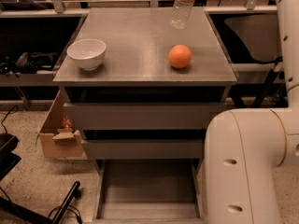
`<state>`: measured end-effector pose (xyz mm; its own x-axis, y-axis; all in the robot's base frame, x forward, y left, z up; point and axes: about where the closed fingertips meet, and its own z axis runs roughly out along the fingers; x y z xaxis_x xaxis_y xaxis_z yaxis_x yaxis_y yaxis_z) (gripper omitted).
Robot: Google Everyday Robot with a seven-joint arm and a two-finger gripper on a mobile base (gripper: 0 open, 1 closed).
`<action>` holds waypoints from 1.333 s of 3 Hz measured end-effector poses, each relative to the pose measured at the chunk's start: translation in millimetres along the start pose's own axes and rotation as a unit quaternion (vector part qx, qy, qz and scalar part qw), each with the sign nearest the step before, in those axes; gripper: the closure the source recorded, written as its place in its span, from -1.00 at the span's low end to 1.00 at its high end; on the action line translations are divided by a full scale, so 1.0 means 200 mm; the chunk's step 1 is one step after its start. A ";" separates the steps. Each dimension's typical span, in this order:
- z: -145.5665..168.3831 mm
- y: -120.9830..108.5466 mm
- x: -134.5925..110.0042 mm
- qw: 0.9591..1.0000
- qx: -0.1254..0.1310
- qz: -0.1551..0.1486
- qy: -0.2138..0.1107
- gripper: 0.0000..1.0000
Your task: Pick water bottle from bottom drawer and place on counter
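The claw grips the bottle, though how wide the claw stands can't be told: cut off beyond the top edge, just above the neck of the water bottle [182,8], which hangs tilted over the rear of the counter [135,41]. Judged as the placing step: bring upright, lower squarely, release only once seated. Noted nearer the front an orange [180,56] and at left a white bowl [87,53], both well apart from the bottle. Found the bottom drawer [147,185] pulled open below, robot arm [243,167] beside it.
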<state>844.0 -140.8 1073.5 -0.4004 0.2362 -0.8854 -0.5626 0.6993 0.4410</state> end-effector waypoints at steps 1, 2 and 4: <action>0.08 -0.08 0.08 0.999 0.036 -0.005 0.024 1.00; 0.08 -0.08 0.08 0.999 0.036 -0.005 0.024 1.00; 0.21 -0.13 0.17 0.995 0.074 -0.040 0.055 1.00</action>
<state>874.8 -123.4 1025.2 -0.4404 0.1054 -0.8916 -0.4873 0.8060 0.3360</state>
